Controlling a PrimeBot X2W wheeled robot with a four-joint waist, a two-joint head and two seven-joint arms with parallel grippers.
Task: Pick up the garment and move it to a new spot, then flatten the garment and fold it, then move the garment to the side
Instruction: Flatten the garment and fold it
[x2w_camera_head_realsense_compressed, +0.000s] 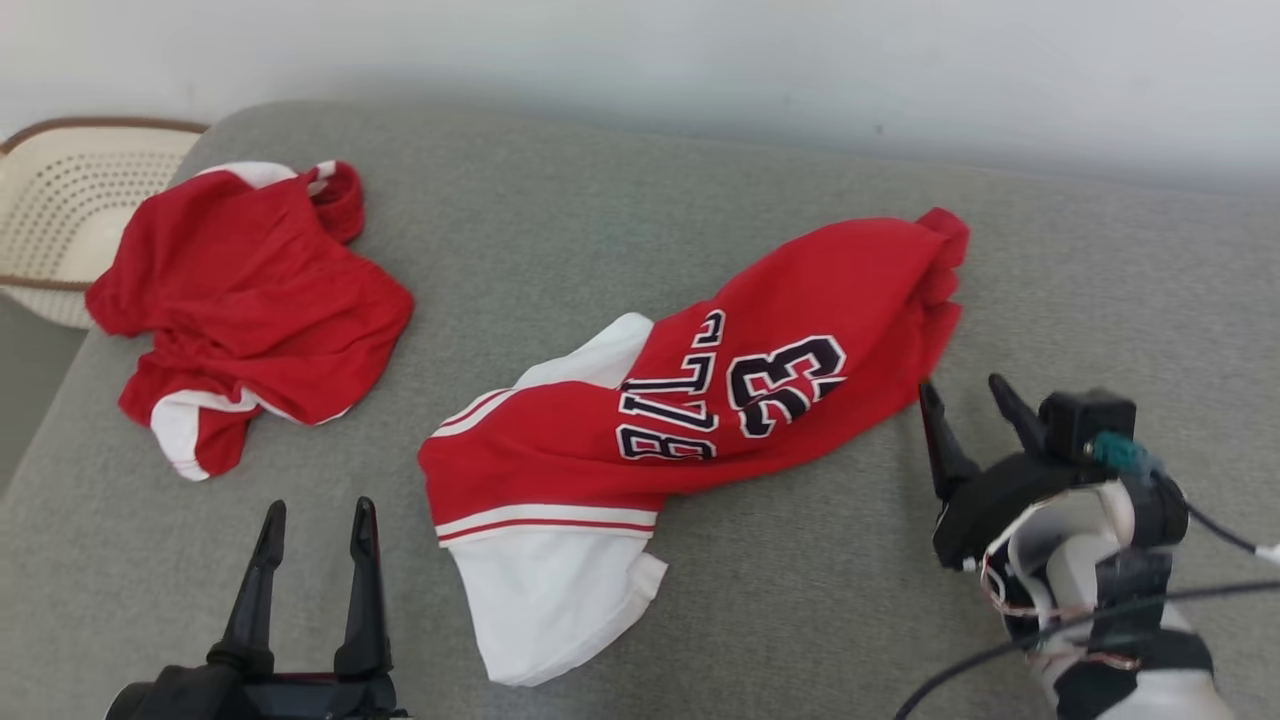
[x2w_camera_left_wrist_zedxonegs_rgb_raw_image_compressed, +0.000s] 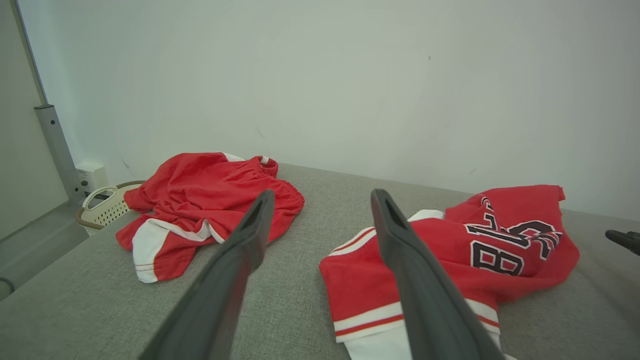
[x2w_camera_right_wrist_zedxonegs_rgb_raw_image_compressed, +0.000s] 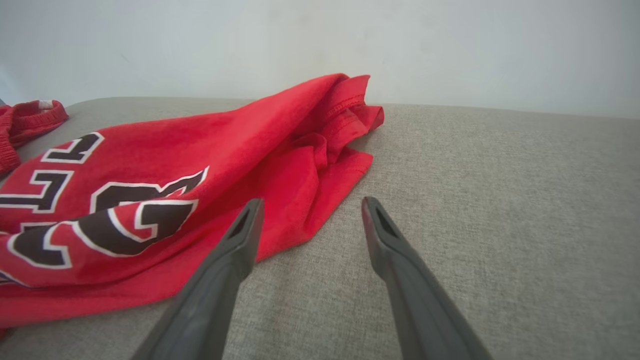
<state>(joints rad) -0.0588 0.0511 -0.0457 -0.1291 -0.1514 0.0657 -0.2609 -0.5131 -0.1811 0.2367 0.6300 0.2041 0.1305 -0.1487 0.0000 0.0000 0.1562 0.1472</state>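
Two red-and-white garments are lying on a grey upholstered surface (x2w_camera_head_realsense_compressed: 600, 220): a jersey (x2w_camera_head_realsense_compressed: 700, 420) bearing black numerals, bunched and stretching diagonally across the middle, and a crumpled pair of shorts (x2w_camera_head_realsense_compressed: 250, 290) well apart from it at the far left corner. Two grippers are hovering at the near side, both with jaws spread wide and gripping nothing. The left gripper (x2w_camera_head_realsense_compressed: 317, 508) is sitting near the jersey's white end, and the right gripper (x2w_camera_head_realsense_compressed: 965, 388) is pointing just beside its red edge. One perforated cream basket (x2w_camera_head_realsense_compressed: 60, 210) is standing past the surface's left end, and a plain pale wall (x2w_camera_head_realsense_compressed: 700, 60) is running behind.
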